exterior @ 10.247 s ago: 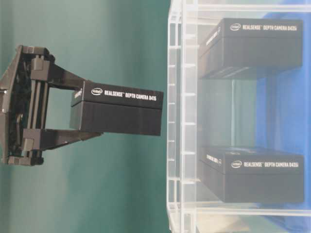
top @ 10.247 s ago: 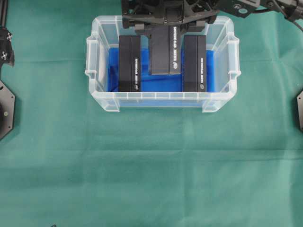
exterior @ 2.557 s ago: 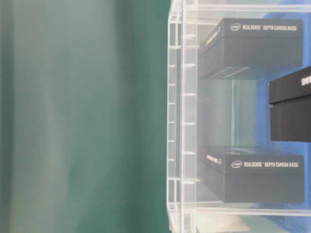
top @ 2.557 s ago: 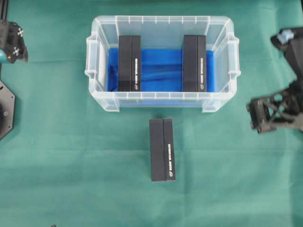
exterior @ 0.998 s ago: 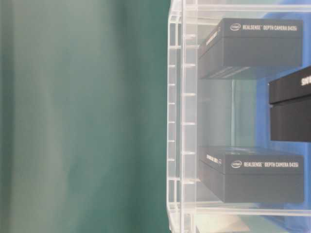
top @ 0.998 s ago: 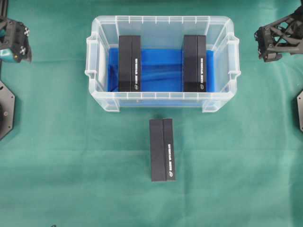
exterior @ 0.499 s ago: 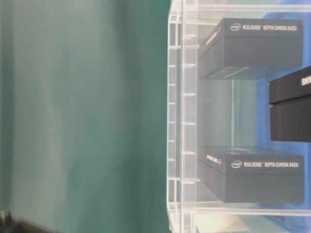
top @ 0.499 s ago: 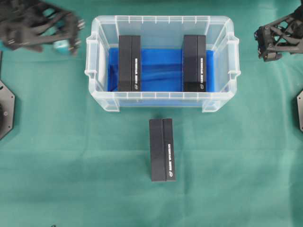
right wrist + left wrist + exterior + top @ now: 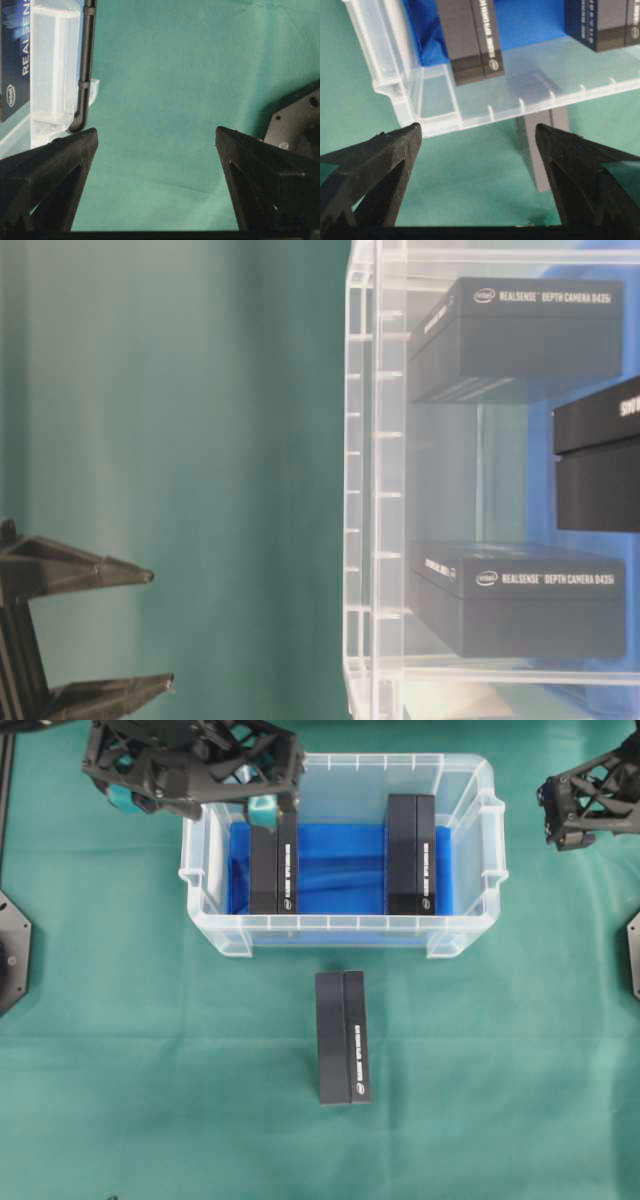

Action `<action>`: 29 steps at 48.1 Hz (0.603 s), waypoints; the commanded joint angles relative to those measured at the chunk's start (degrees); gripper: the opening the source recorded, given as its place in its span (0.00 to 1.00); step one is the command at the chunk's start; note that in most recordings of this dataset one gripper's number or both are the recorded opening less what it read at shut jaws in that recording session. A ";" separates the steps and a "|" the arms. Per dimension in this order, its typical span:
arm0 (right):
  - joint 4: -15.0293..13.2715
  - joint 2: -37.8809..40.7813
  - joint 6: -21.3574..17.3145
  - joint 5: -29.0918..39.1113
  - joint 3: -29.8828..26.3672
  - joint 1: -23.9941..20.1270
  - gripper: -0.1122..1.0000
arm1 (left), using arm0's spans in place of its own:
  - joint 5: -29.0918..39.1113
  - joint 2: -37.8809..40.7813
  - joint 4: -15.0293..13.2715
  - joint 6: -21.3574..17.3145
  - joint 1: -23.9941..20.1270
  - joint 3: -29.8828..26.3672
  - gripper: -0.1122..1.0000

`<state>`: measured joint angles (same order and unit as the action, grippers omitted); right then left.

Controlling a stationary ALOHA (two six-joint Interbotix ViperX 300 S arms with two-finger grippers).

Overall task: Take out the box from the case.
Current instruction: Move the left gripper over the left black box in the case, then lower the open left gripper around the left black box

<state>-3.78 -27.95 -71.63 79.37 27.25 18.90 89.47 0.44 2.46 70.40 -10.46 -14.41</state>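
Note:
The clear case (image 9: pixel 340 933) with a blue cloth (image 9: pixel 340 860) holds two black boxes, one at the left (image 9: pixel 273 865) and one at the right (image 9: pixel 411 853). A third black box (image 9: pixel 343 1037) lies on the green cloth in front of the case. My left gripper (image 9: pixel 245 780) hovers open and empty above the case's rear left corner, over the left box's far end. In the left wrist view the gripper (image 9: pixel 477 131) frames the case's front wall (image 9: pixel 470 112). My right gripper (image 9: pixel 562 815) is open and empty, outside the case's right end.
Green cloth (image 9: pixel 150 1070) covers the table. Black arm bases sit at the left edge (image 9: pixel 12 950) and the right edge (image 9: pixel 634 952). In the table-level view the left gripper (image 9: pixel 150 625) shows above the case rim (image 9: pixel 360 490).
My left arm has swung in from the far left to above the case's rear left corner. The right gripper has moved from over the case's middle to outside its right end. Earlier, the middle box went from the case to the table.

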 commanded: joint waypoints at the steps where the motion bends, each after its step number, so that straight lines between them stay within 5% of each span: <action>1: -0.09 -0.62 0.09 -0.18 -0.53 0.09 0.94 | 0.97 0.35 0.18 0.18 0.26 -3.16 0.98; 29: -0.35 -0.62 0.35 -0.18 -0.53 0.09 0.94 | 2.46 4.83 0.18 0.44 0.79 -7.21 0.98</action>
<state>-4.04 -27.95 -71.28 79.37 27.25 18.98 91.93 5.98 2.46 70.84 -9.76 -20.65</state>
